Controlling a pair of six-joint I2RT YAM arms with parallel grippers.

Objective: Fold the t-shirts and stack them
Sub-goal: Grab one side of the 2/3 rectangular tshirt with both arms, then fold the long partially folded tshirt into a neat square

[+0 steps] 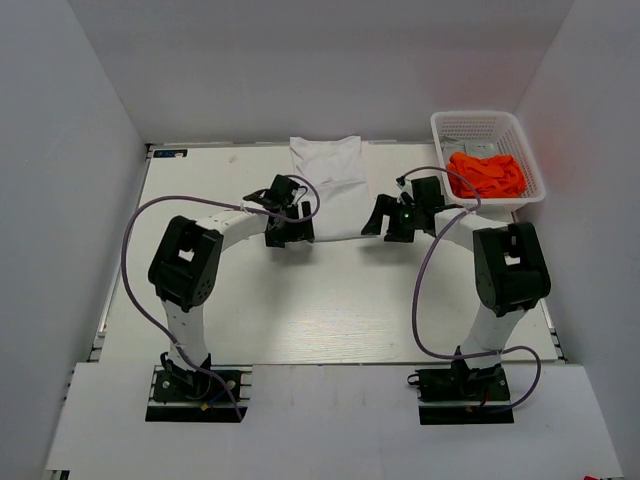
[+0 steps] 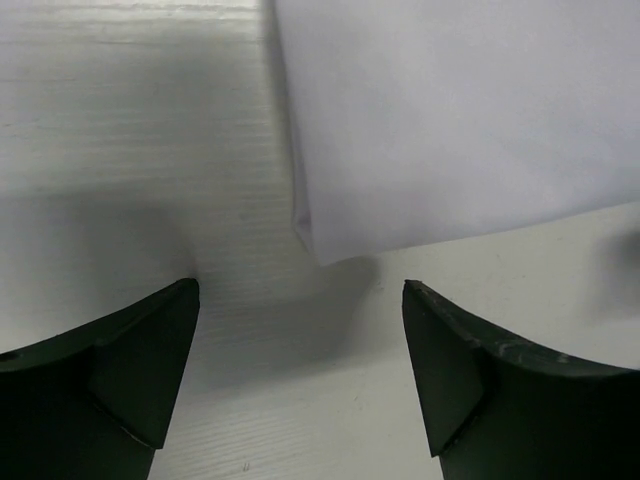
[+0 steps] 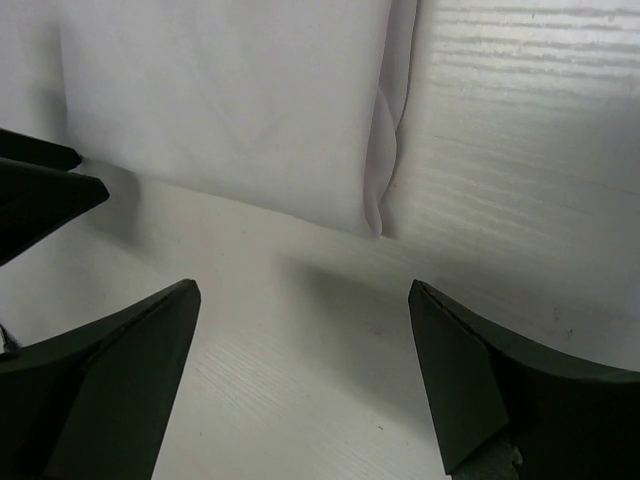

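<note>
**Ready to take the near corners of the white t-shirt (image 1: 328, 180)**

On the left, my left claw (image 2: 300, 350) hangs low over the pale tabletop (image 1: 300, 300). Its jaws stand wide apart and hold nothing. The shirt's near left corner lies just ahead of the gap between them, not touching either finger.

In the middle, the white t-shirt lies flat on the far half of the tabletop as a long, narrow rectangle. Its near edge runs between my two claws. I judge it light, soft and limp. It will sag and crumple if lifted by one point, so the two near corners are the places to pinch. At each corner I should catch every layer, so the fold does not open.

To the right, my right claw (image 3: 305, 370) is also spread wide and empty, close above the tabletop. The shirt's near right corner sits just in front of it. The layered side edge there shows a small ripple.

Furthest right, at the far corner, a white lattice basket (image 1: 480, 118) holds the orange t-shirt (image 1: 487, 173). It lies bunched in a loose heap, well apart from both claws.
</note>
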